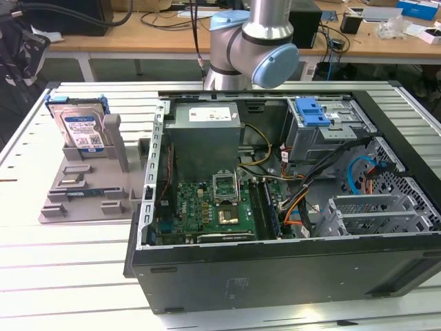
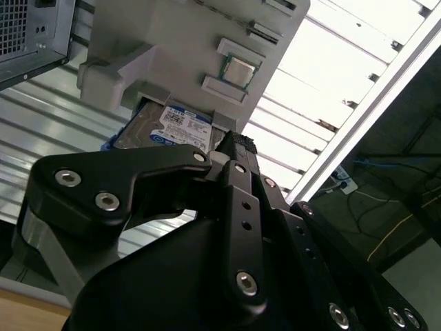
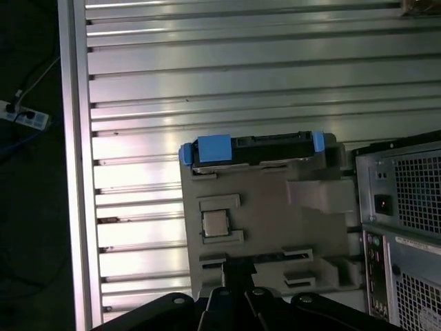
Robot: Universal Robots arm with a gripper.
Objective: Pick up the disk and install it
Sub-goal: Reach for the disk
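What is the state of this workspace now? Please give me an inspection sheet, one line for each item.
Surface: slatted aluminium table, carrying everything.
Job's things: silver hard disk in blue plastic carrier stands upright in grey plastic holder, beside open black computer case.
Clutter: small square silver chip on the holder.
Grippers: black gripper in the air, apart from the disk and holder.
Cables: orange, blue and black cables inside the case.
Surroundings: wooden benches with boxes and cords behind the table.
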